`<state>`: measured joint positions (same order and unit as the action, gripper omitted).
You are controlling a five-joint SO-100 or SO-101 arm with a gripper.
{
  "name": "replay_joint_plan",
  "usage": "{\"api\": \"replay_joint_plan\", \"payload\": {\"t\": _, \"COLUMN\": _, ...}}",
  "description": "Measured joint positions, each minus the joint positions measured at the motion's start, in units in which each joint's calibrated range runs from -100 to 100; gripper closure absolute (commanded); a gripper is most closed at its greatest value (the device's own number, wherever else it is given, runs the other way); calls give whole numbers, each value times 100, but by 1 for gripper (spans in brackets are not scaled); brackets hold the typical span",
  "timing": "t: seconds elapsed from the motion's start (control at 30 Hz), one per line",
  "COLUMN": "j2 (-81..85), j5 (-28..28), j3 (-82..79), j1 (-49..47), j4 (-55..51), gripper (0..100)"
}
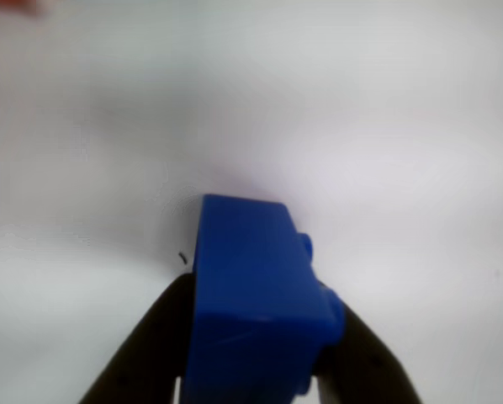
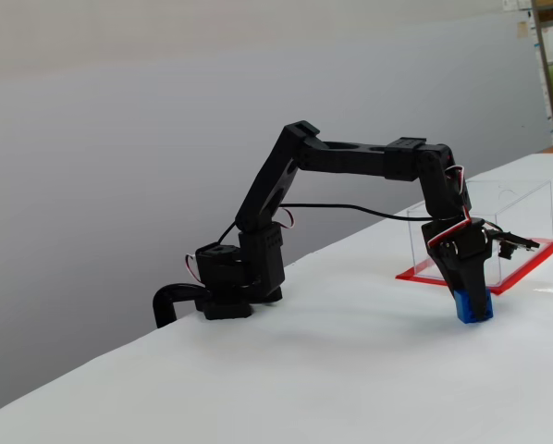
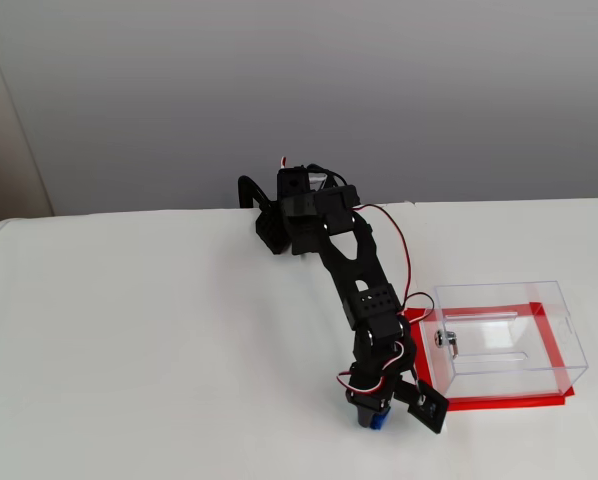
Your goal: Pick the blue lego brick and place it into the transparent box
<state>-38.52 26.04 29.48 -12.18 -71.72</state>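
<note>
Wrist view first: the blue lego brick (image 1: 256, 295) fills the lower middle, pinched between my two dark fingers (image 1: 146, 353), with only blurred white desk (image 1: 386, 126) beyond. So my tool (image 1: 251, 370) is closed on the brick, that much is plain. I judge the pick done and the carry not yet begun. Whether the brick has cleared the desk, I cannot tell for sure; in a fixed view it hangs at the tip of my tool (image 2: 473, 310), very low, near the red front edge of the transparent box (image 2: 498, 227). Next I would need to lift above the clear wall, swing over the opening, then let go. From the higher fixed view comes what the wrist camera misses entirely: the box (image 3: 504, 340) sits just beside my tool (image 3: 376, 420), to the right in that picture, with a small silver piece (image 3: 449, 340) on its wall.
</note>
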Motion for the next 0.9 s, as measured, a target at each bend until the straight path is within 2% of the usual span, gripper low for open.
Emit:
{"api": "replay_joint_plan", "payload": {"t": 0.3, "j2": 93, "j5": 0, "j3": 203, "j1": -11, "j4": 69, "gripper": 98}}
{"api": "replay_joint_plan", "payload": {"t": 0.9, "j2": 2004, "j5": 5, "j3": 212, "j1": -11, "j4": 214, "gripper": 98}}
